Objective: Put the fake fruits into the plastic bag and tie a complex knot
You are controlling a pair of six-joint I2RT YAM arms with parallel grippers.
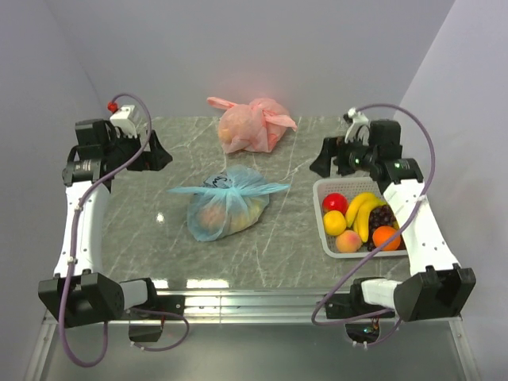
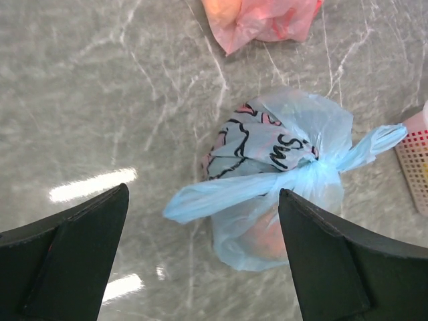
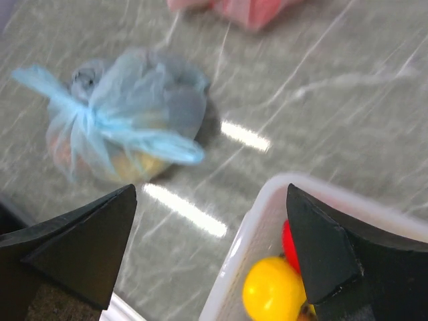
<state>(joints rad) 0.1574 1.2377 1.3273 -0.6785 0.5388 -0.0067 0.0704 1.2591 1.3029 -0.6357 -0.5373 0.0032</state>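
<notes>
plastic bag (image 2: 267, 144) print clear from left wrist, bananas (image 1: 361, 213) only overhead

Open tabletop (image 1: 151, 230) flanks the plastic bag (image 1: 226, 205); the basket (image 1: 319, 210) stands right, the pink bag (image 1: 248, 125) behind.

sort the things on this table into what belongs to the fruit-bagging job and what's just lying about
Job:
- tied translucent light-blue plastic bag with fruit inside
- glossy plastic fruits, red, yellow, orange, peach and purple

Lying about:
- knotted pink-orange plastic bag
- white plastic mesh basket holding the loose fruits
</notes>
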